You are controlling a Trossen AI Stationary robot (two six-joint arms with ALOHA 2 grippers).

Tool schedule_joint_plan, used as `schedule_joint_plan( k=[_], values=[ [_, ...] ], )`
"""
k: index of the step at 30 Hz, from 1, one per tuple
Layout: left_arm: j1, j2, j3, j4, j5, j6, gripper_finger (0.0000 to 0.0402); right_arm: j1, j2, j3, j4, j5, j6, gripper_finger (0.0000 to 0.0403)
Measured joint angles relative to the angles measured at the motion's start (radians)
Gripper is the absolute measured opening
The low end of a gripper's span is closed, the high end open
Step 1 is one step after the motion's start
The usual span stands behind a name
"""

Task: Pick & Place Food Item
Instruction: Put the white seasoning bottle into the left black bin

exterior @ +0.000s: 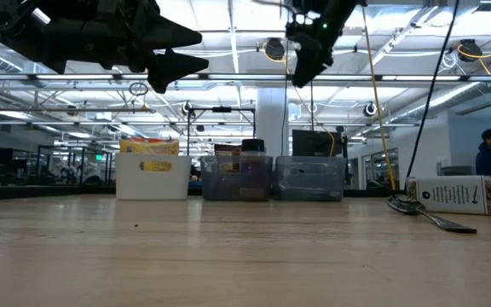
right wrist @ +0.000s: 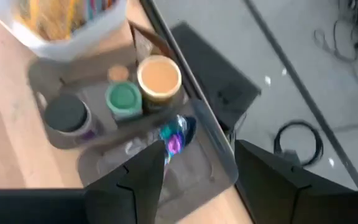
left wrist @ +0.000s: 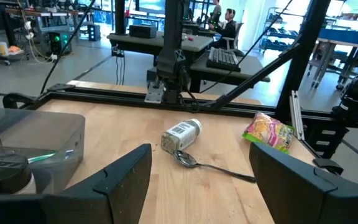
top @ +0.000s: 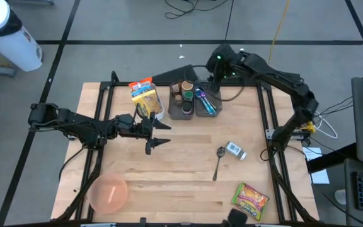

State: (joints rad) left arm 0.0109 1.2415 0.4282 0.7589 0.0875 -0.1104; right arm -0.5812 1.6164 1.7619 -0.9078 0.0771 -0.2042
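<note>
A yellow-and-pink snack bag [top: 251, 198] [left wrist: 268, 132] lies flat near the table's front right corner. A small spice jar [top: 235, 150] [left wrist: 182, 135] lies on its side beside a metal spoon [top: 218, 161]. My left gripper [top: 161, 133] [left wrist: 194, 186] hovers level over the table's middle, open and empty, pointing toward the jar. My right gripper [top: 212, 85] [right wrist: 194, 180] hangs above the grey bins [top: 194, 101] at the far edge, slanting down, open with nothing between its fingers.
A white bin [top: 149, 101] holds yellow and orange packets. The grey bins hold lidded jars [right wrist: 124, 98] and blue-purple utensils [right wrist: 176, 134]. A pink bowl [top: 109, 192] sits at the front left. Bare wood lies between the bowl and the spoon.
</note>
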Motion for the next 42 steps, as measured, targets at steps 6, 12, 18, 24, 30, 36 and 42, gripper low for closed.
schedule_joint_plan(
  k=[6, 12, 18, 24, 30, 36, 42],
  values=[
    [0.000, 0.000, 0.000, 0.000, 0.000, 0.000, 0.0274, -0.023, 0.128, 0.114, -0.058, -0.046, -0.015, 0.0186],
    [0.000, 0.000, 0.000, 0.000, 0.001, 0.000, 0.0273, -0.027, 0.230, 0.187, -0.064, -0.110, -0.025, 0.0185],
    [0.000, 0.000, 0.000, 0.000, 0.001, 0.000, 0.0274, -0.022, 0.302, 0.206, -0.074, -0.181, -0.025, 0.0184],
    [0.000, 0.000, 0.000, 0.000, 0.001, 0.000, 0.0273, 0.002, 0.350, 0.206, -0.066, -0.187, -0.028, 0.0184],
    [0.000, 0.000, 0.000, 0.000, 0.001, 0.001, 0.0274, 0.025, 0.395, 0.206, -0.059, -0.188, -0.040, 0.0184],
    [0.000, 0.000, 0.000, -0.001, 0.001, 0.002, 0.0274, 0.030, 0.412, 0.205, -0.064, -0.195, -0.039, 0.0185],
    [0.000, 0.000, 0.000, -0.003, 0.001, 0.002, 0.0273, 0.041, 0.403, 0.204, -0.009, -0.182, -0.042, 0.0185]
  ],
)
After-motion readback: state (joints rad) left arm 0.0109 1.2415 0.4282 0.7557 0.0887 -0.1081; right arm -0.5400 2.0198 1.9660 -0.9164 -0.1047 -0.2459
